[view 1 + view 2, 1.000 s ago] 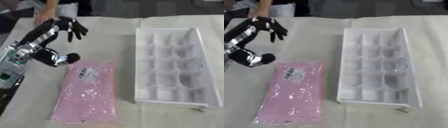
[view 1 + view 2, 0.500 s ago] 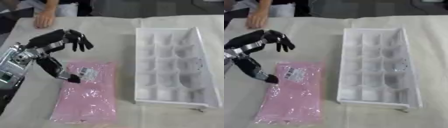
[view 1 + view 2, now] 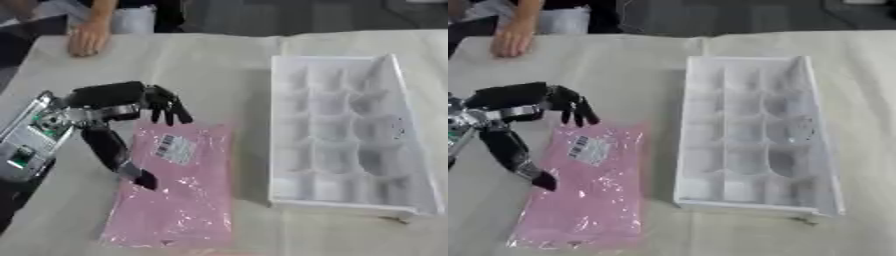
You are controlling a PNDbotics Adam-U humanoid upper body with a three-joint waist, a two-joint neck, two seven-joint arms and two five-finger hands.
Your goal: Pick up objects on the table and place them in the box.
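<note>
Left hand (image 3: 122, 100) spread open over pink bag's (image 3: 175, 190) upper-left edge, beside box (image 3: 346, 135).

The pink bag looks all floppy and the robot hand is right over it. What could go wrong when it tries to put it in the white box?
1. The pink bag lies flat on the cloth, and the left hand has its fingers spread above the bag's top edge. Getting under a flat bag is hard, so it might slip away.
2. The white box is split into small cells, and the bag looks far bigger than any one cell. It would probably lie across the top, not drop in.
</note>
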